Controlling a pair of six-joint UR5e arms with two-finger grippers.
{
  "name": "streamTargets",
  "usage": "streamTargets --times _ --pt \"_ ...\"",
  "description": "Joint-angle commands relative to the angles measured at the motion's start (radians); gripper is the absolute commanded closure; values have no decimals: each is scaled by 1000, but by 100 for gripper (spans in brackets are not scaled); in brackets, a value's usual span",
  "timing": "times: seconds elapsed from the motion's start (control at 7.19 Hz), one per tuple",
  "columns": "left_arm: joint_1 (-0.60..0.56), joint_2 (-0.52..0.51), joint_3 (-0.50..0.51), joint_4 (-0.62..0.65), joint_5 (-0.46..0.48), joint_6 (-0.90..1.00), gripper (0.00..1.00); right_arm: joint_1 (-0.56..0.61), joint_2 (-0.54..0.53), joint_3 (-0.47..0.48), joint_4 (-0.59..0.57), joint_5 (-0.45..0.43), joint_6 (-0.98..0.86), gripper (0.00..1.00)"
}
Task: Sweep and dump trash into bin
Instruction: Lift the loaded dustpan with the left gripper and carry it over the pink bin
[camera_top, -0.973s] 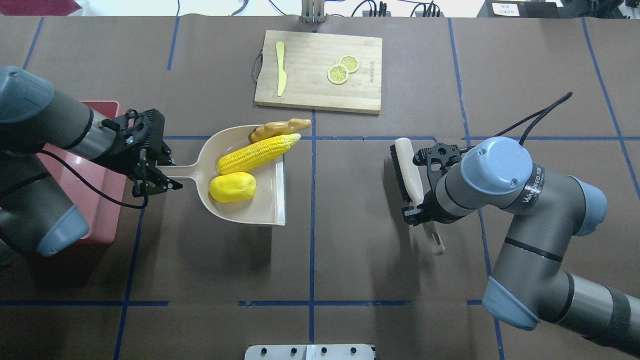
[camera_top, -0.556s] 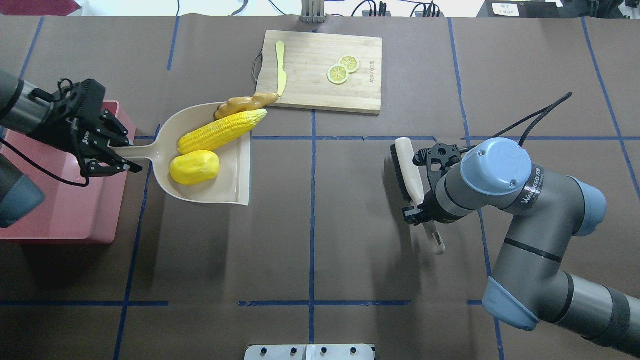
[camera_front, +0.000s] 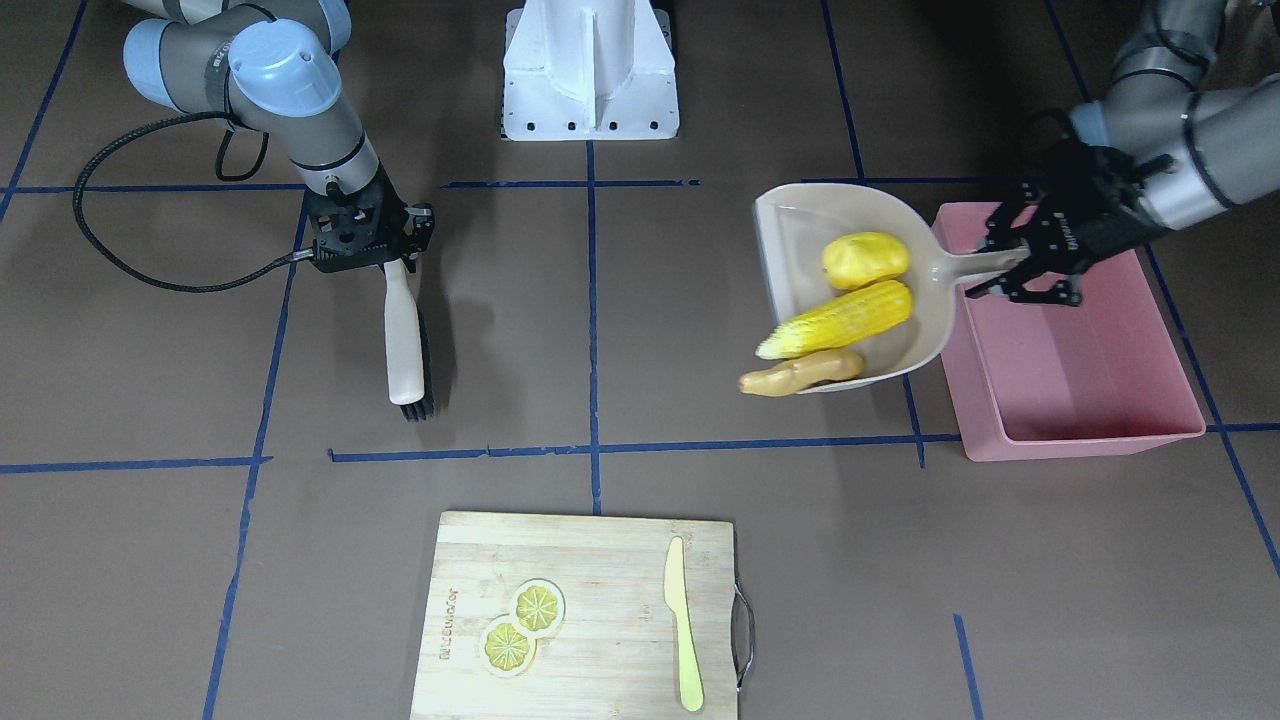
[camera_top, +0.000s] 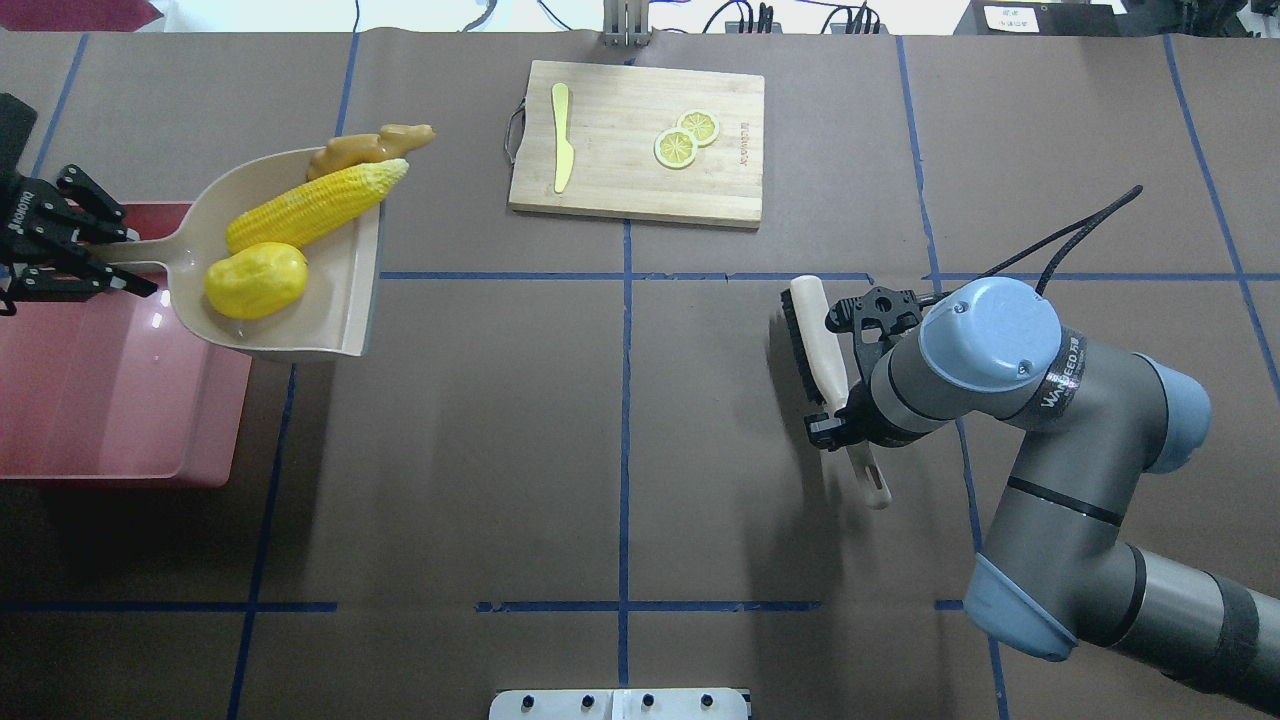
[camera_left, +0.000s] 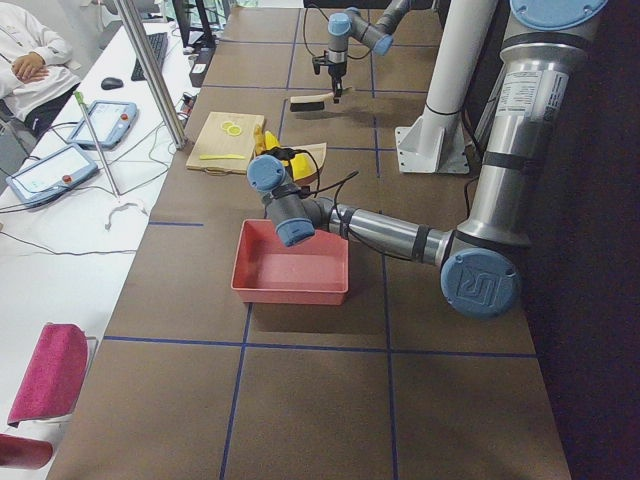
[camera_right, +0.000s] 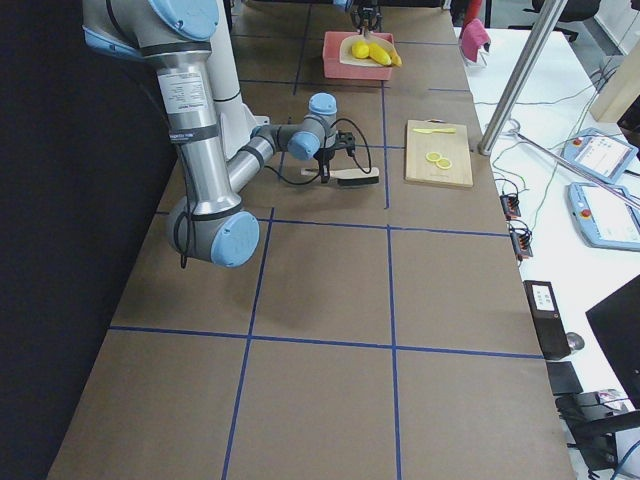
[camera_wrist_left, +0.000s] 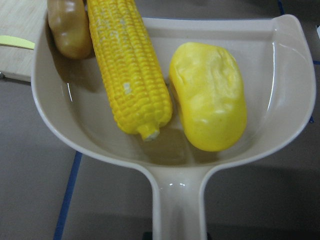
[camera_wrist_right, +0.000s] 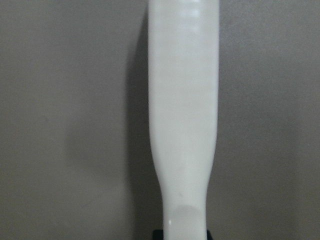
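The left hand (camera_top: 138, 265) is clamped on the handle of the dustpan (camera_top: 350, 300) and holds it raised and about level at the edge of the bin (camera_top: 100, 400). That is likely so the corn (camera_top: 315, 205), yellow lump (camera_top: 256, 280) and ginger (camera_top: 370, 148), whose tip pokes past the open lip, don't slide out early. The right hand (camera_front: 395, 262) grips the brush (camera_front: 404, 340) low by the table, well apart, seemingly parked clear.

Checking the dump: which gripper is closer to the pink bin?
Left. The left gripper, shut on the dustpan handle, is above the bin; the right gripper holds the brush far across the table.
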Motion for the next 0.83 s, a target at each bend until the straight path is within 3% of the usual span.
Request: streamTargets --times 0.0,0.69 --pt "-125 1 98 0 -73 116 100 31 -15 6 1 16 -42 100" --pt "-264 50 134 -2 -26 259 100 62 -43 46 -6 13 -61 100"
